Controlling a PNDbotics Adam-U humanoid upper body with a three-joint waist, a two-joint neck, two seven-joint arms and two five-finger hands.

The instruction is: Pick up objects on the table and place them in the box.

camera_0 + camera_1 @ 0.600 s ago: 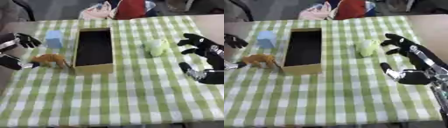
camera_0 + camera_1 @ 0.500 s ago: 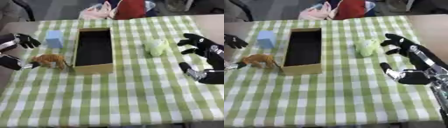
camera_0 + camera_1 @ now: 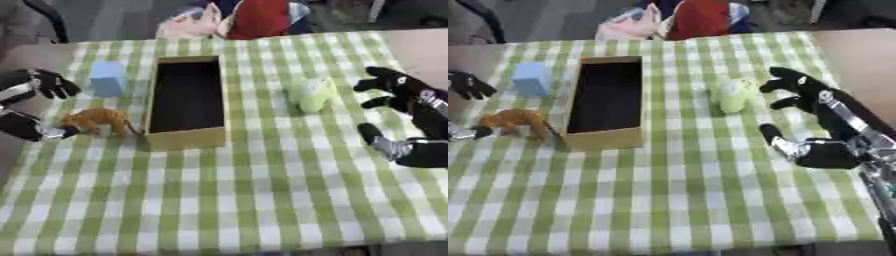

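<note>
The left eye view shows more of the left hand, fingers spread, thumb touching the orange animal. The right hand is spread wide, just beside the green toy. There are three toys: the animal, one blue block, the green toy. One box runs long from near to far, between them.
</note>
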